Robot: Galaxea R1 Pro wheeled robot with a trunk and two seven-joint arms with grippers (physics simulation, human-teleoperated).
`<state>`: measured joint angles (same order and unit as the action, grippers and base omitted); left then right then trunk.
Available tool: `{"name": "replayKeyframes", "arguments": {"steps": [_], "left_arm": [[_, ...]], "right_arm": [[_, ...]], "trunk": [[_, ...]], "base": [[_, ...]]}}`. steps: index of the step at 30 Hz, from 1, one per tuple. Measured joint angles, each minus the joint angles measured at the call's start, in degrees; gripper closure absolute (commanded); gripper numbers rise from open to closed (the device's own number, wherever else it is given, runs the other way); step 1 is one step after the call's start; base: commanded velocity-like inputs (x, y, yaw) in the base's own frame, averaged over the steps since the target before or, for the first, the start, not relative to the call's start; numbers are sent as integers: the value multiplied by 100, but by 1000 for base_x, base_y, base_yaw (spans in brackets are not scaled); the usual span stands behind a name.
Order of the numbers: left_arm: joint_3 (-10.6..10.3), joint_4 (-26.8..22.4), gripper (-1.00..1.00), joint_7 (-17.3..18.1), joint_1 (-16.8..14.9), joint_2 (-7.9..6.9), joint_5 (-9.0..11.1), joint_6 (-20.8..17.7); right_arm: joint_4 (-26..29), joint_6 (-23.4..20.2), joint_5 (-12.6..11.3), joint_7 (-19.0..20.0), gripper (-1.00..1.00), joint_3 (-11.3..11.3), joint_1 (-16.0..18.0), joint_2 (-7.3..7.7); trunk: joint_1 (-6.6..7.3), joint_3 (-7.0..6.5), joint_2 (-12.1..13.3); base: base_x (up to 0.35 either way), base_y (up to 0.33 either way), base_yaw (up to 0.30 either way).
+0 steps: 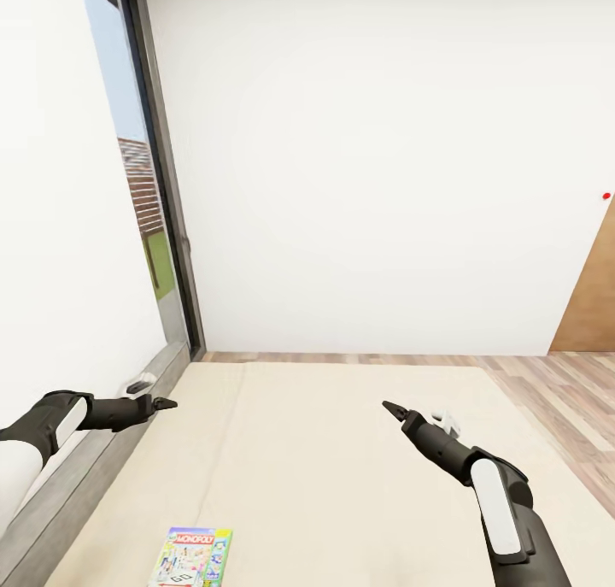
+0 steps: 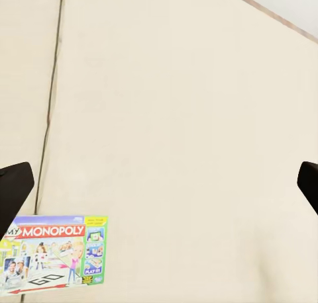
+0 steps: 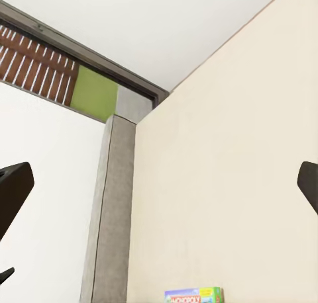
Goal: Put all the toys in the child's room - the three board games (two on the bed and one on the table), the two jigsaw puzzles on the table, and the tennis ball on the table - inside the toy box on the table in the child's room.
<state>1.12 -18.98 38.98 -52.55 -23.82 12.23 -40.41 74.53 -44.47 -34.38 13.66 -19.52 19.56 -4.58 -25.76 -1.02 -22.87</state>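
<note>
Beige mattress of the bed (image 1: 342,450) seen from above, with one board game (image 1: 190,557) lying flat on it and both arms held over it.

The board game, a pale multicoloured box lettered MONOPOLY, lies near the bed's near edge toward the headboard side, close to the seam in the mattress; the grey headboard (image 1: 94,476) runs along the bed's left edge against the white wall, beside a tall dark-framed window (image 1: 158,202); wood-plank floor (image 1: 564,399) shows past the bed's far and right edges. The left gripper (image 1: 166,403) hangs above the headboard edge; the right gripper (image 1: 393,410) hangs above the middle of the mattress; in each wrist view the dark fingertips (image 2: 13,187) (image 3: 13,190) sit at opposite borders, so both claws appear spread wide and hold nothing.
</note>
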Motion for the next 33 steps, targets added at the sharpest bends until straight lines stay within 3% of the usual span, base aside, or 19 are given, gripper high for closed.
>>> {"name": "replayKeyframes", "arguments": {"steps": [23,33], "left_arm": [[-9,-3,-100,-64,0,13,-7,-23],[-23,-8,-100,-215,0,111,-47,-25]], "right_arm": [[-8,-6,0,-8,-100,-5,0,7],[-10,-13,5,-12,-100,-5,1,9]], "trunk": [[0,0,0],[0,0,0]], "base": [[7,54,0],[0,1,0]]}}
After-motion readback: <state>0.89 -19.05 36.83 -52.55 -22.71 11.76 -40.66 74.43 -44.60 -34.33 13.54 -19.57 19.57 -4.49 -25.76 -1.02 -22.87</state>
